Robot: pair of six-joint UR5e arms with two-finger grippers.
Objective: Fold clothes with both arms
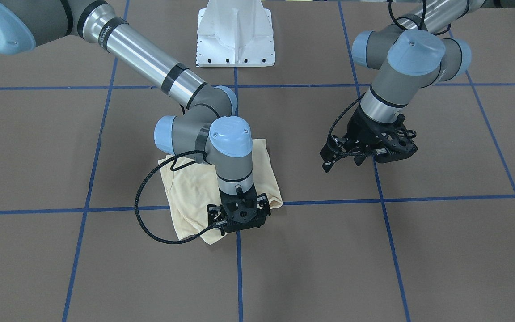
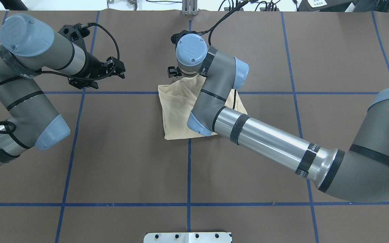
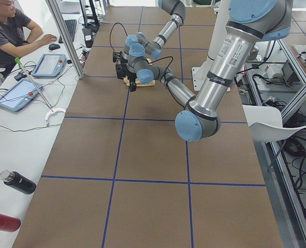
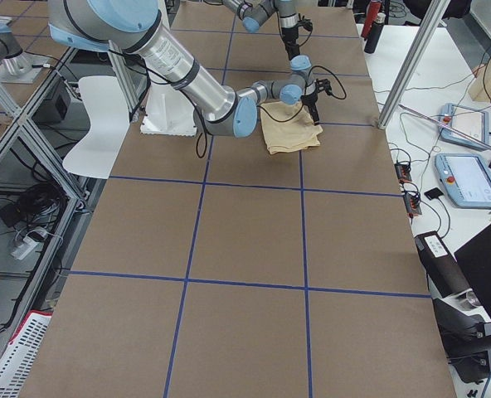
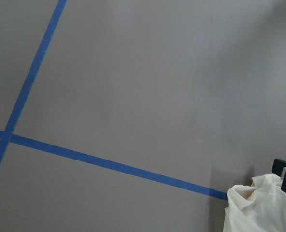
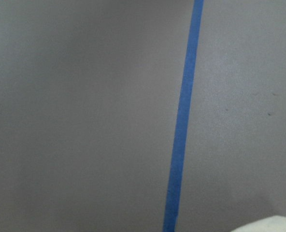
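If right arm [image 1: 233,152] lifts now, shirt [image 1: 186,192] shouldn't drag or unfold: its jaws sit wide open at the edge, not pinching it. Left arm [image 1: 400,76] jaws parted, well apart.

The tabletop [image 1: 38,147] is a flat brown crossed by a grid of bright blue tape lines [image 1: 441,197], and the shirt [image 1: 186,188] lying on it shows a plain pale cream-yellow. The left arm [image 1: 400,76] and the right arm [image 1: 141,51] are matte grey with polished silver tubes, light-blue round joint caps and narrow black bands. The left gripper [image 1: 343,162] and right gripper [image 1: 238,222] are black, as is the braided cable [image 1: 136,205], while the pedestal base [image 1: 235,40] is white, dotted with small dark holes.
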